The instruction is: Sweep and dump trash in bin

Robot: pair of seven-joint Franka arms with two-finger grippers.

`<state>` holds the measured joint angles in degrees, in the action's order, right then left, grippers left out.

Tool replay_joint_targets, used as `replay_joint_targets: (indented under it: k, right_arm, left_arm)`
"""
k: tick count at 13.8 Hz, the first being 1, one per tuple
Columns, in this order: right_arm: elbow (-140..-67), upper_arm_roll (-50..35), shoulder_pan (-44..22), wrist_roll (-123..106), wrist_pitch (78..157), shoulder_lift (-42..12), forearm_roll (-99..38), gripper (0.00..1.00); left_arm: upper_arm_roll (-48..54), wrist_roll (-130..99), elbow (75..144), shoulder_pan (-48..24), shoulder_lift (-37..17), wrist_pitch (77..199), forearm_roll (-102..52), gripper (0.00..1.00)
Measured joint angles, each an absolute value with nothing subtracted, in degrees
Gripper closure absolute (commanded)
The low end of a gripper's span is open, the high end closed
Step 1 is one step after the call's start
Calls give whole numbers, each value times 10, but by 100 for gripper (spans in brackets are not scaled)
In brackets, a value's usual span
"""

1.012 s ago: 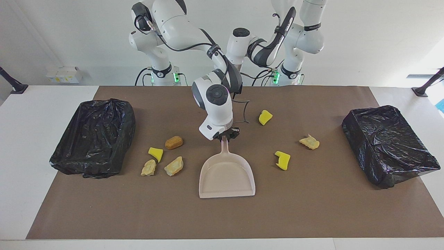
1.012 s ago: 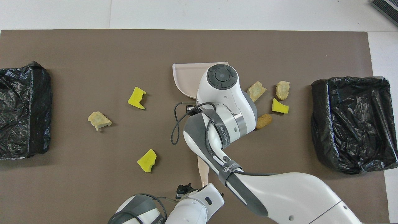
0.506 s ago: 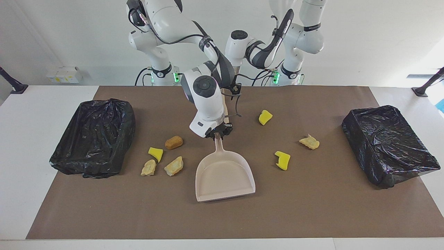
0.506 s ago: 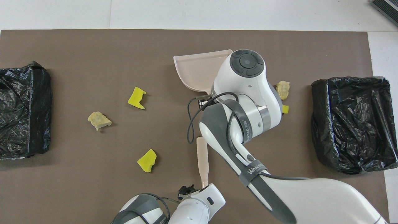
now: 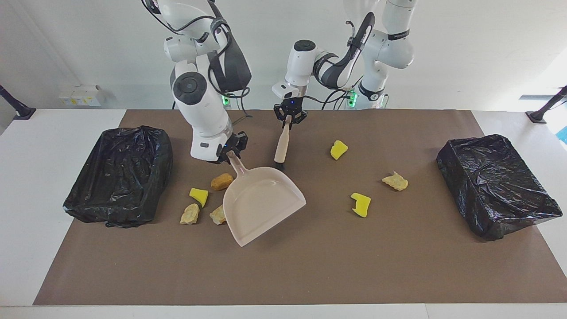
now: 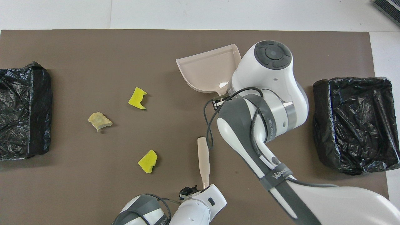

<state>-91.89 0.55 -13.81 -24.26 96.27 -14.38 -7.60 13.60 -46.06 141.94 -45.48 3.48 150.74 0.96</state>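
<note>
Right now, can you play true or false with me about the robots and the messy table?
1. The right claw is shut on the dustpan handle. True.
2. The left claw is shut on the brush handle. True.
3. All the trash is already in the dustpan. False: the dustpan's inside shows nothing in it, and bits like the yellow wedge lie on the brown mat.
4. There is only one bin. False: a black-lined bin sits at the right arm's end and another bin at the left arm's end.
5. The orange-brown lump lies beside the dustpan. True.
</note>
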Motion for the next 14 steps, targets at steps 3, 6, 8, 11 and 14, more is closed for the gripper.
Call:
replay_joint_targets:
  k: [3,6,8,11,14]
  right_arm:
    - [-936,6,-114,-392,959,-138,-29,100]
    - [-960,3,-118,-489,974,-133,26,100]
    - [-978,2,-122,-551,990,-133,51,100]
    - [-1006,2,-122,-636,1024,-133,59,100]
    - [-1044,-2,-153,-655,1080,-134,59,100]
  left_arm:
    - [132,-461,1418,-450,35,1503,10,100]
    - [129,-461,1391,-420,43,1441,10,100]
    - [127,-461,1357,-389,53,1373,12,100]
    - [125,-447,1328,-334,78,1314,20,100]
    - [125,-365,1314,-279,85,1269,22,100]
